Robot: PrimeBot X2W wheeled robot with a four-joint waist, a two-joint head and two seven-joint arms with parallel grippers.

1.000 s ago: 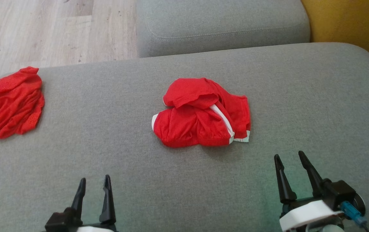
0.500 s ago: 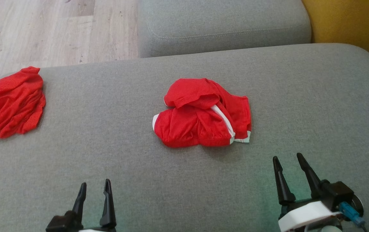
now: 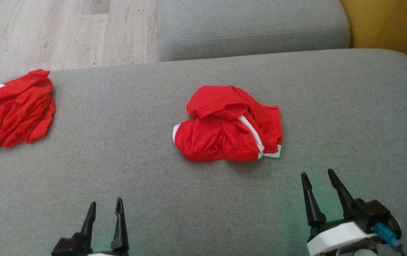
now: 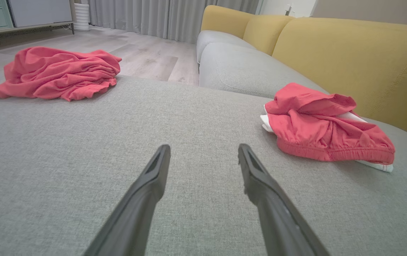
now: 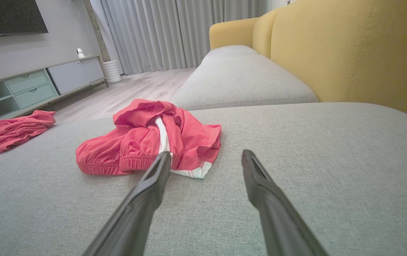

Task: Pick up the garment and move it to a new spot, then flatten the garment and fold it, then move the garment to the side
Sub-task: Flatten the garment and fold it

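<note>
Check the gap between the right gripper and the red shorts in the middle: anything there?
Nothing but bare grey cushion lies between the right gripper and the red shorts. The head view shows that stretch plainly.

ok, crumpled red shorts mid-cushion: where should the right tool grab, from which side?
Probably the bunched waistband on the red shorts' near edge: it stands thick off the cushion. Come low from the near side with the open right tool.

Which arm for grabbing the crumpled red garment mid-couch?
Right, probably. The right gripper is open and close to the garment, near its white-trimmed corner; the left gripper, also open, sits farther off to the side.
</note>
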